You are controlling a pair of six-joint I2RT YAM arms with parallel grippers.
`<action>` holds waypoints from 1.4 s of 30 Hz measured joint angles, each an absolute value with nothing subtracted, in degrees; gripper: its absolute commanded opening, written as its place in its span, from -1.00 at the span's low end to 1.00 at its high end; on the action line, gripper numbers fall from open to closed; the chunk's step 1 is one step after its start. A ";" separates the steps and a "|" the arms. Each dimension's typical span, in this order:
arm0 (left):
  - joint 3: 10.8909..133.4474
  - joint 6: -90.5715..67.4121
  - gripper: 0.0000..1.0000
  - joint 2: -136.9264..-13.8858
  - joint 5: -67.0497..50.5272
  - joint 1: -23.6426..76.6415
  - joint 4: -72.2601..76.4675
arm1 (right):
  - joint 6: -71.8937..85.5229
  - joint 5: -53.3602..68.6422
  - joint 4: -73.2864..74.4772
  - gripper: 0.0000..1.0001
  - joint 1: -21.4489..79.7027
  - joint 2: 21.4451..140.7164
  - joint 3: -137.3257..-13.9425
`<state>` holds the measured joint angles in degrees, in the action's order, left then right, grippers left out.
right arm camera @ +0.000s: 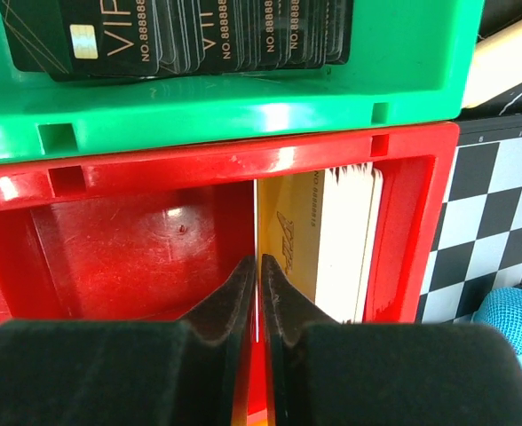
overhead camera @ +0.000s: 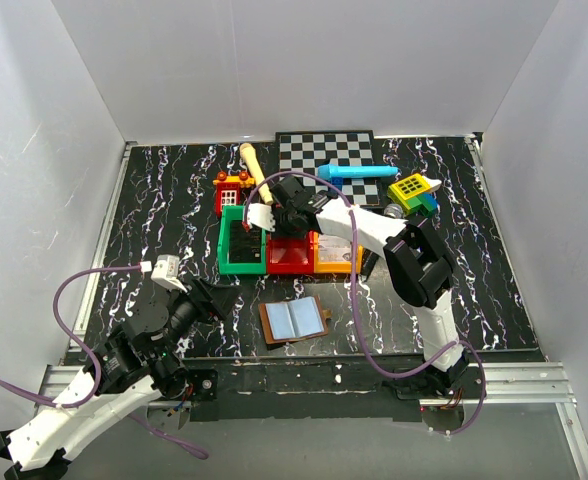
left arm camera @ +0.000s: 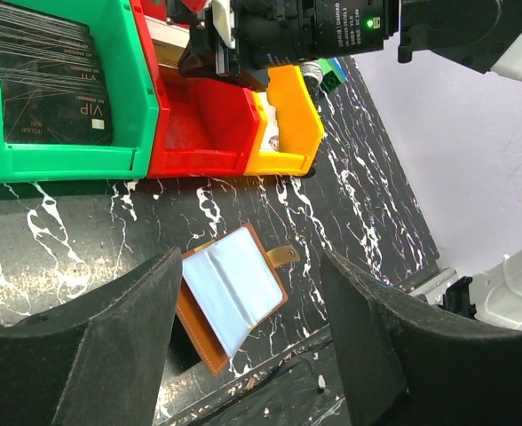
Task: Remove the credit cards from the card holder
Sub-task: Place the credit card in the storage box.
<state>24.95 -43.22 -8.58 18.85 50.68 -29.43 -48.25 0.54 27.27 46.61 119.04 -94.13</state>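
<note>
The brown card holder (overhead camera: 294,320) lies open near the front edge, its pale inner panels up; it also shows in the left wrist view (left arm camera: 233,288). My left gripper (overhead camera: 196,300) (left arm camera: 248,293) is open and empty, above and to the left of it. My right gripper (overhead camera: 267,213) (right arm camera: 260,271) is shut on a thin card (right arm camera: 257,222) held edge-on over the red bin (right arm camera: 137,248) (overhead camera: 292,255). Gold and white cards (right arm camera: 323,240) stand in that bin. Black VIP cards (right arm camera: 199,35) (left arm camera: 48,80) lie in the green bin (overhead camera: 229,262).
An orange bin (overhead camera: 336,255) (left arm camera: 292,115) sits right of the red one. Behind them are a chessboard (overhead camera: 326,150), a blue cylinder (overhead camera: 359,172), a red toy house (overhead camera: 232,185), a wooden pin (overhead camera: 252,165) and a yellow-green block (overhead camera: 414,190).
</note>
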 measured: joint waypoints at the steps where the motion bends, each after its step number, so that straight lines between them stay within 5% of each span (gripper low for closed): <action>1: 24.95 -43.18 0.27 -8.60 18.85 50.68 -29.36 | -48.16 0.49 27.24 -0.59 46.61 119.04 -94.28; 13: 24.84 -43.05 0.27 -8.95 18.61 50.68 -28.67 | -47.55 -3.49 26.15 -0.53 46.61 119.39 -94.85; 15: 24.80 -43.05 0.26 -8.95 18.61 50.68 -28.67 | -47.20 -4.27 25.71 -0.36 46.61 119.42 -94.85; 42: 24.77 -43.03 0.29 -9.17 18.59 50.68 -28.62 | -44.38 -14.57 20.67 -0.28 46.74 120.33 -97.30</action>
<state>24.77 -43.03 -9.17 18.59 50.68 -28.62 -44.38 -14.57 20.67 46.74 120.33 -97.30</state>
